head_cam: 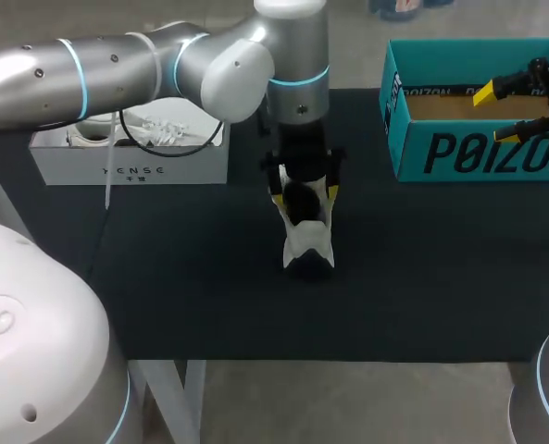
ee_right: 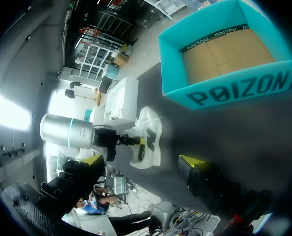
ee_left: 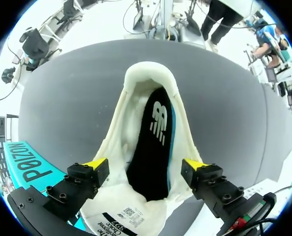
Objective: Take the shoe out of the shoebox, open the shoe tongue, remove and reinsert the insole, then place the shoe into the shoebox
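1. Tabletop (head_cam: 209, 305): dark mat that carries everything below.
2. Left arm (head_cam: 117, 69): risk first. A lift with any sideways swing could clip the white box (head_cam: 131, 171), which it passes close above. Pose: it comes in from the left to the table's middle, with the wrist turned straight down.
3. Shoebox (head_cam: 478, 153): teal, lid off, brown floor showing, at the far right. It is well apart from the shoe, so the final carry is long. A weak hold could drop the shoe or catch it on the near wall.
4. Shoe (head_cam: 306, 240): white, on the mat at centre, directly under the left wrist and outside the shoebox. It looks soft and light. With nothing pinning it, a pull on the insole would likely lift the whole shoe.
5. Left gripper (ee_left: 146, 164): fingers spread wide, one at each flank of the shoe. The upper is not visibly dented, so I judge it unclamped. Closing here could squash the upper onto the insole and trap it.
6. Right gripper (head_cam: 496, 113): hangs over the shoebox, fingers apart, nothing between them — too far off to steady the shoe.
7. Insole (ee_left: 153, 147): black, lying flat inside the shoe. Its edge might fold on removal or reinsertion.
8. Tongue (ee_left: 131, 216): folded back toward the left gripper, label side showing — it may spring back over the opening.
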Action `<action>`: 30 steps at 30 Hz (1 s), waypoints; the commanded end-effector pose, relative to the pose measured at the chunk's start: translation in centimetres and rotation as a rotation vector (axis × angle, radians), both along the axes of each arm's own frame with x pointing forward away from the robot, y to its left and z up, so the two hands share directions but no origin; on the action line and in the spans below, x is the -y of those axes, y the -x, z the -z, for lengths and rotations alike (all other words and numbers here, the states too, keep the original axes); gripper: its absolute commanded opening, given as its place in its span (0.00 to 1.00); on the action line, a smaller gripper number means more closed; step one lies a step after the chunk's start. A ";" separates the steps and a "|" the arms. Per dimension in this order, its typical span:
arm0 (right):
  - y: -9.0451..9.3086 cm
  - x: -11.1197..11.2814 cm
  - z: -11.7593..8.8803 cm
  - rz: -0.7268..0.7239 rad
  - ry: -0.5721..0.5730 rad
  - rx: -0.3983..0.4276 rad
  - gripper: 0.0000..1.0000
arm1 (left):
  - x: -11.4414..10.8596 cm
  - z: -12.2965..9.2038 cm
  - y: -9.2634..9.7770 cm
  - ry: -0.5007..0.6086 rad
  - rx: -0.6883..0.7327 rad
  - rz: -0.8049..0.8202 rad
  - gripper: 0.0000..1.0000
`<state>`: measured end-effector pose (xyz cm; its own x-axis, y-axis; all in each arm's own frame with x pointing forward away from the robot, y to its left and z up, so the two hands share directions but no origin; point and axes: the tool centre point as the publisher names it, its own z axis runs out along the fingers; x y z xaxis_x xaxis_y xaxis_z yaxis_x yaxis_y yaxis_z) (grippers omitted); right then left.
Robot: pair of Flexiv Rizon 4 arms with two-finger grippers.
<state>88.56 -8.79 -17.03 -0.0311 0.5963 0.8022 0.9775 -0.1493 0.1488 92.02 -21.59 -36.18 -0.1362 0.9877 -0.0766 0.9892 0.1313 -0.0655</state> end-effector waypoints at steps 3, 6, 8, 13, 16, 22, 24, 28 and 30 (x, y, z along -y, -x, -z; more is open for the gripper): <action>0.0 0.0 0.0 0.000 0.003 -0.001 1.00 | -0.2 -0.6 0.0 -0.007 0.010 0.000 1.00; 0.0 0.0 0.0 0.000 0.003 -0.001 1.00 | -0.2 -0.9 0.0 -0.004 0.017 0.001 1.00; 0.0 0.0 0.0 0.000 0.003 -0.001 1.00 | -0.2 -1.1 0.2 0.005 0.017 0.003 1.00; 0.0 0.0 0.0 0.000 0.003 -0.001 1.00 | -0.1 -1.3 0.5 0.003 0.034 0.015 1.00; 0.0 0.0 0.0 0.000 0.003 -0.001 1.00 | 0.0 -1.5 0.6 0.006 0.045 0.016 1.00; 0.0 0.0 0.0 0.000 0.003 -0.001 1.00 | 0.1 -1.6 0.7 0.007 0.057 0.019 1.00; 0.0 0.0 0.0 0.000 0.003 -0.001 1.00 | 0.1 -1.6 0.7 0.008 0.059 0.018 1.00; 0.0 0.0 0.0 0.000 0.003 -0.001 1.00 | 0.1 -1.6 0.7 0.006 0.062 0.017 1.00; 0.0 0.0 0.0 0.000 0.003 -0.001 1.00 | 0.1 -1.5 0.5 0.003 0.053 0.011 1.00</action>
<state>88.56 -8.79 -17.03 -0.0311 0.5963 0.8022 0.9775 -0.1493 0.1488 91.39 -21.74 -34.62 -0.1186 0.9889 -0.0898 0.9929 0.1182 -0.0092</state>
